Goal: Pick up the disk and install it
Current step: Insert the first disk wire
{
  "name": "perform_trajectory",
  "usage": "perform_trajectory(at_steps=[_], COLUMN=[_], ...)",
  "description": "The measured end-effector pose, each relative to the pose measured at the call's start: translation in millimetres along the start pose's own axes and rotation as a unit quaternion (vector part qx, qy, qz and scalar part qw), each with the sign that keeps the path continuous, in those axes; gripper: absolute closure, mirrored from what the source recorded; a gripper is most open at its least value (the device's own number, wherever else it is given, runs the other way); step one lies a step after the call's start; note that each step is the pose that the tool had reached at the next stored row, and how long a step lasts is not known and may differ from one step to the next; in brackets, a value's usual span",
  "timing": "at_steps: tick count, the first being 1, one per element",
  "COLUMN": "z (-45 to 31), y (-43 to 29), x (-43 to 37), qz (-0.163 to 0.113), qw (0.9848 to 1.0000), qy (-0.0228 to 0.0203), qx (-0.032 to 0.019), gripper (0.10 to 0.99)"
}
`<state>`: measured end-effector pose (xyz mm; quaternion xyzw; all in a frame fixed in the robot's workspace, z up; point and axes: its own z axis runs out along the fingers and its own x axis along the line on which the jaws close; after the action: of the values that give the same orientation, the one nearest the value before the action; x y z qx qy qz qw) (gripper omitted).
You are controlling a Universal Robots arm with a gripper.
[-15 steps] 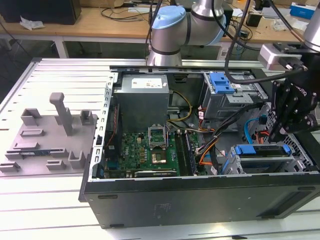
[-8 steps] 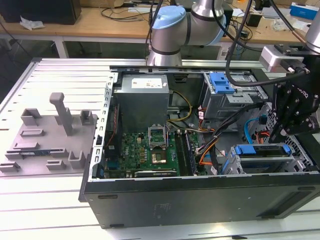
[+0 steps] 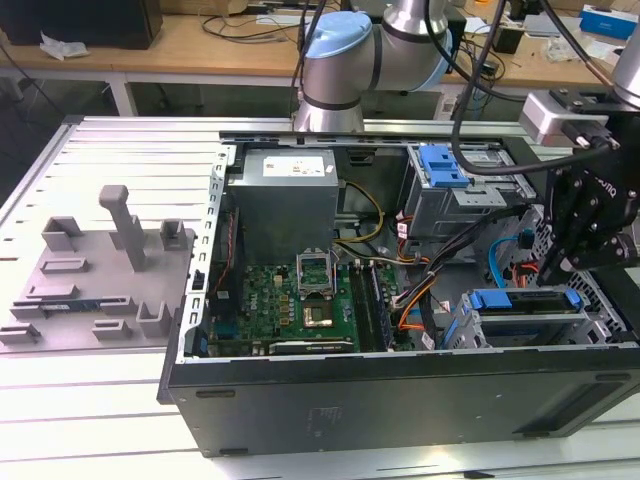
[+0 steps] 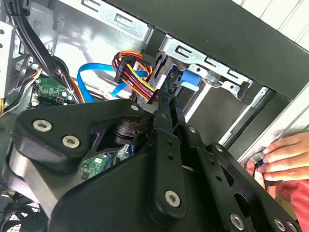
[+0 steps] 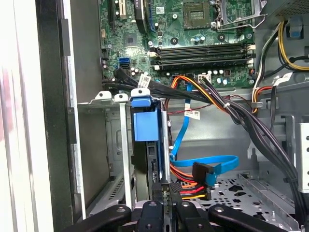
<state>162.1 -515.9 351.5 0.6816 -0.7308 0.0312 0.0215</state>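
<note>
Benches with cables stand behind the open case (image 3: 400,390) on my table. My pincer (image 5: 164,205) is closed on the disk's (image 5: 145,125) edge; the disk sits upright in the drive cage (image 5: 116,145), beside the motherboard (image 5: 193,38). A hand (image 4: 282,157) rests nearby.

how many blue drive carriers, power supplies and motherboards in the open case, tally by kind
blue drive carriers: 2 (upper bay carrier, disk)
power supply: 1
motherboard: 1
total: 4
</note>
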Motion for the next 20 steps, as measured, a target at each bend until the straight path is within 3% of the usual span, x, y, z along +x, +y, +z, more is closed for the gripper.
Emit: perform_trajectory(at_steps=[3, 7, 20], z=[0.3, 0.8, 1.4], y=[-0.2, -0.6, -0.8], x=[1.7, 5.0, 7.5], qz=[0.0, 0.001, 0.001], qw=[1.0, 1.0, 1.0], qy=[-0.0005, -0.0043, -0.0044], qx=[-0.0001, -0.0004, -0.0004], gripper=[0.922, 0.922, 0.922])
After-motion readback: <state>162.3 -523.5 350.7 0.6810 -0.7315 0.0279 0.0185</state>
